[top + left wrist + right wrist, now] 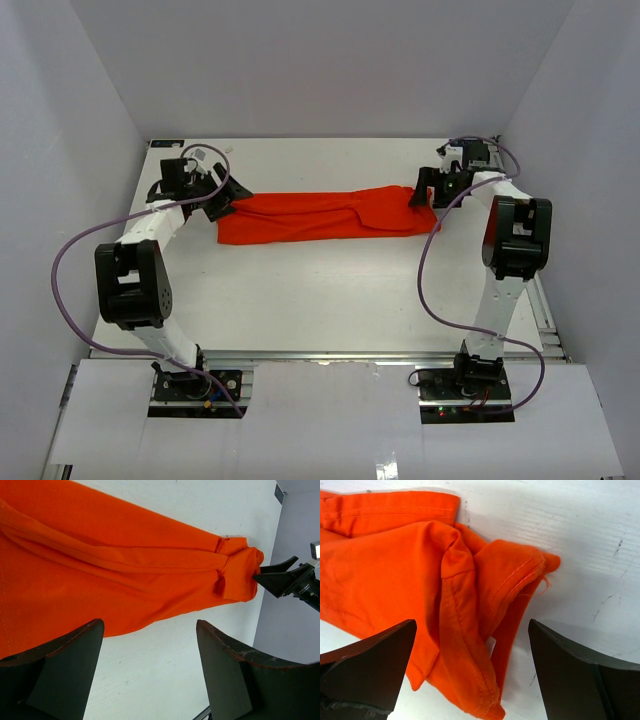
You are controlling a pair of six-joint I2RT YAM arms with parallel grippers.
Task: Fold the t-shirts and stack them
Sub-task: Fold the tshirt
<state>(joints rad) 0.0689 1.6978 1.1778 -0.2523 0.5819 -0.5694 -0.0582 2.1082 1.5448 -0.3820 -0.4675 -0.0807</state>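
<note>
The t-shirt [320, 216] lies stretched long, from left gripper [150, 622] to right gripper [472, 622]. Both grippers stand wide, holding nothing.

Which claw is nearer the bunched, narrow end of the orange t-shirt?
Right. The right claw stands open right at that bunched end. The left claw is open at the t-shirt's opposite, wider end, across the table.

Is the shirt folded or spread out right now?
Partly folded: the shirt lies as a long narrow band across the table, with overlapping layers showing in both wrist views. Not yet a compact fold.
</note>
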